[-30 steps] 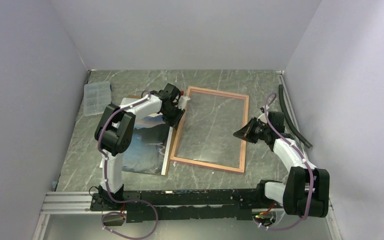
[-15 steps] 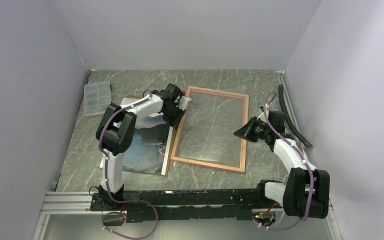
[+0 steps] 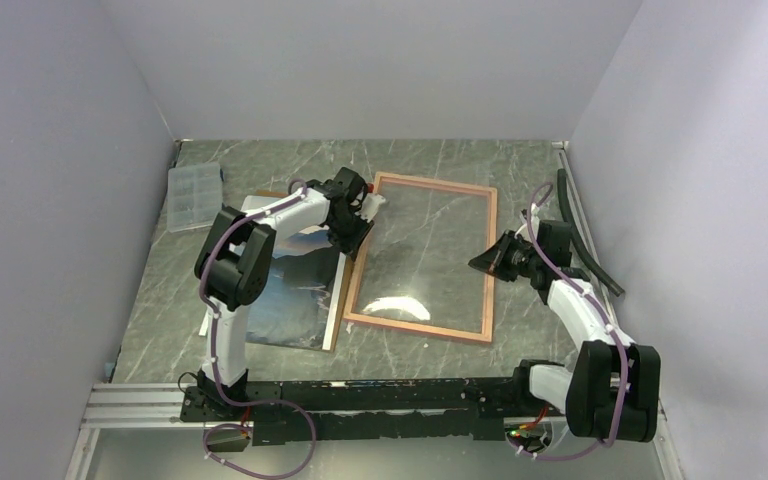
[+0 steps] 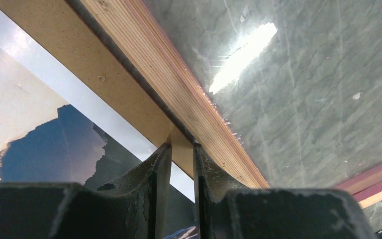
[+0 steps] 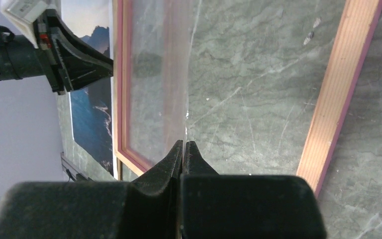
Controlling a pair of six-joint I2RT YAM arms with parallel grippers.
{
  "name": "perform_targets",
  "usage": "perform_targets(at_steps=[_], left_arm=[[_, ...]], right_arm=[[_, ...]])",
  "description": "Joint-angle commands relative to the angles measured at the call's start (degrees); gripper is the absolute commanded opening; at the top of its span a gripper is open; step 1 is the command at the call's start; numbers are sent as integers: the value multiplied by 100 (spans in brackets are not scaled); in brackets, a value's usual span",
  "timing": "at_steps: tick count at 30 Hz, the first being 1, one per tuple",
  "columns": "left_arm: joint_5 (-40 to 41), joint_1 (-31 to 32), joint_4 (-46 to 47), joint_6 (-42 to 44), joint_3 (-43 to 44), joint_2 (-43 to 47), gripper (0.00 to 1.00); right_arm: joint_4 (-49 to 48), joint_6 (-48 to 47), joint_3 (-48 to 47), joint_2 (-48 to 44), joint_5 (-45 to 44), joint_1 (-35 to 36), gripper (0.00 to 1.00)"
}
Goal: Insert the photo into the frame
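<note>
The frame (image 3: 435, 184) lies mid-table, tan rails up (image 4: 179, 84) (image 5: 335, 94). Its clear pane (image 3: 420, 260) (image 5: 154, 74) is seen edge-on in the right wrist view. My right gripper (image 3: 478, 265) (image 5: 184, 143) is at the frame's right side, shut on the pane's thin edge. The photo (image 3: 290, 300) (image 4: 40, 134) (image 5: 87, 114) lies flat left of the frame on a brown backing board (image 4: 79, 50). My left gripper (image 3: 360, 222) (image 4: 180, 144) stands narrowly open at the frame's left rail. Its fingertips straddle the board strip between photo and rail and hold nothing.
A clear plastic compartment box (image 3: 192, 195) sits at the back left. A black strip (image 3: 585, 235) lies along the right wall. Walls close in the table on three sides, and the arms' mounting rail (image 3: 130, 405) runs along the near edge.
A bright glare has appeared on the pane near its front end. My right gripper has shifted slightly back with the pane's edge. My left gripper has barely moved.
</note>
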State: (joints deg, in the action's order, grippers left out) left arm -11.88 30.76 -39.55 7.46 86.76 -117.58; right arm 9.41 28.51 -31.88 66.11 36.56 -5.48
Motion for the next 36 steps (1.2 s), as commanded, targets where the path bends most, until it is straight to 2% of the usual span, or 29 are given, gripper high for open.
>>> perform_targets(at_steps=[1, 8, 23, 27, 36], left_arm=[[-79, 114, -52, 53, 210, -115, 28], [-102, 123, -13, 27, 201, -136, 28], [-321, 148, 173, -14, -157, -75, 24], [-345, 166, 259, -52, -261, -28, 23], [-336, 167, 264, -70, -265, -28, 21]], right_arm=[[-617, -124, -148, -355, 34, 9, 0], [-702, -8, -178, -57, 179, 18, 0], [-1785, 1394, 422, 227, 701, 5, 0], [-2289, 2000, 520, 50, 1008, 18, 0], [-2214, 2379, 375, -606, 1117, 33, 0]])
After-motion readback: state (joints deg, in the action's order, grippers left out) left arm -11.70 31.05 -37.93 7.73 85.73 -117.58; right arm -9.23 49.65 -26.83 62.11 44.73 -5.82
